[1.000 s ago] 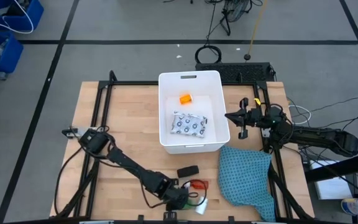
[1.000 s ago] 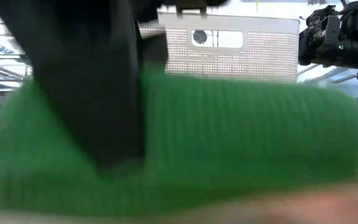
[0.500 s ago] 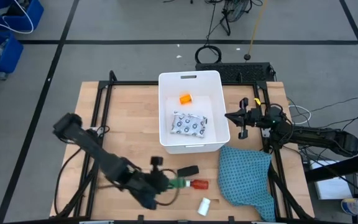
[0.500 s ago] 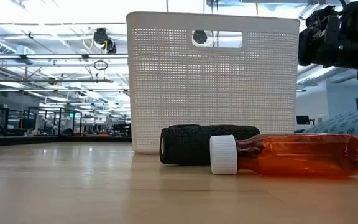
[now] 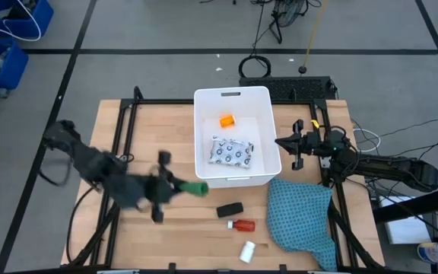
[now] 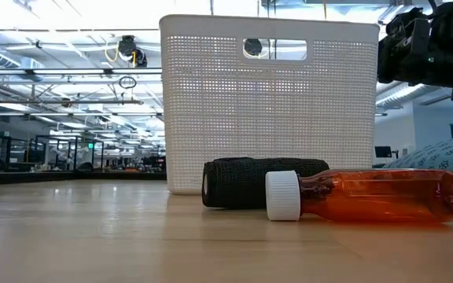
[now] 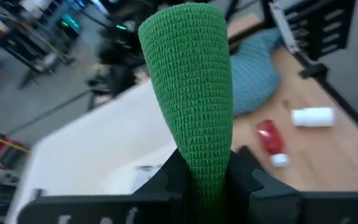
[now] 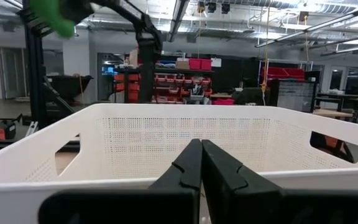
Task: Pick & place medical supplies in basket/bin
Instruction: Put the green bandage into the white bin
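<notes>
Green oblong held beside the basket

The left gripper (image 5: 179, 187) pinches the green oblong (image 5: 196, 188) just off the basket's (image 5: 201, 137) front-left corner; the right gripper (image 5: 286, 142), fingers pressed together, waits at the basket's right rim.

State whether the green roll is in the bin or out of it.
Out: the left claw holds the green roll in the air, just outside the bin.

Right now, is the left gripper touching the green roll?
Touching. The left wrist view shows the left gripper with its fingers clamped on both sides of the green roll, no gap.
</notes>
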Available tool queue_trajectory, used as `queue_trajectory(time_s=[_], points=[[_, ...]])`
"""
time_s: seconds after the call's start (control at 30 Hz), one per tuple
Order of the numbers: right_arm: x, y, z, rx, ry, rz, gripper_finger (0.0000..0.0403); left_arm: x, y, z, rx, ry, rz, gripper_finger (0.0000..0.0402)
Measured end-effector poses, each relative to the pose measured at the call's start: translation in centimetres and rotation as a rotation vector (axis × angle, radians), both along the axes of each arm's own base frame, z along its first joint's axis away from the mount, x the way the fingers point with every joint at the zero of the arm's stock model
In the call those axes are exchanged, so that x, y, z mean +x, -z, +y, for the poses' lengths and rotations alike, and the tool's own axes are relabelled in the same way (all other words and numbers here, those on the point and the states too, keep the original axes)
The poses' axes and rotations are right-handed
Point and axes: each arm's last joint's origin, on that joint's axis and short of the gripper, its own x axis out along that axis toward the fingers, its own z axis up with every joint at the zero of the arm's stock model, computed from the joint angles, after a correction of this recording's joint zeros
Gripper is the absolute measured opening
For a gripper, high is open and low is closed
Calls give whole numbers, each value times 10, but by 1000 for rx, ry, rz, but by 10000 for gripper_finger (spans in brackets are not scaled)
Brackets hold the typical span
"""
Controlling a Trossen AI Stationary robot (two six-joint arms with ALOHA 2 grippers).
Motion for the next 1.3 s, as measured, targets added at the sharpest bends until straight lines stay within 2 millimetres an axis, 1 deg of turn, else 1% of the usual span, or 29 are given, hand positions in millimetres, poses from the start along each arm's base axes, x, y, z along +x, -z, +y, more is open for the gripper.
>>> queue_trajectory(time_s=[0.13, 0.2, 0.27, 0.37, 0.47, 0.57, 0.63, 0.77, 0.83, 0.9, 0.97, 1.13, 1.23, 1.3], points=[[0, 1, 1, 14, -29, 5, 0, -24, -24, 35, 10, -1, -61, 54], [0, 1, 1, 13, -43, 10, 0, -39, -32, 50, 1, 27, -95, 56], [0, 1, 1, 13, -45, 12, 0, -55, -31, 64, 12, 57, -112, 53], [0, 1, 1, -10, -48, 17, 0, -76, -20, 84, 16, 39, -142, 50], [0, 2, 1, -14, -49, 20, 0, -95, -4, 103, 18, 21, -208, 54], [0, 1, 1, -53, -43, 11, 0, -109, 21, 115, 37, -2, -283, 61], [0, -1, 2, -84, -43, -1, 0, -116, 38, 122, 53, -33, -356, 59], [0, -2, 2, -138, -32, -8, 0, -127, 75, 130, 55, -25, -476, 51], [0, -2, 2, -140, -31, -10, 0, -128, 90, 133, 34, -49, -528, 53], [0, -2, 2, -136, -30, -9, 0, -126, 108, 135, 4, -78, -536, 60], [0, -2, 2, -147, -27, -10, 0, -123, 121, 137, -29, -103, -550, 64], [0, -2, 2, -215, -13, -9, 0, -112, 161, 141, -53, -165, -536, 55], [0, -2, 2, -242, -8, -8, 0, -110, 176, 145, -56, -200, -551, 54], [0, -2, 2, -244, -7, -8, 0, -110, 177, 148, -62, -225, -565, 60]])
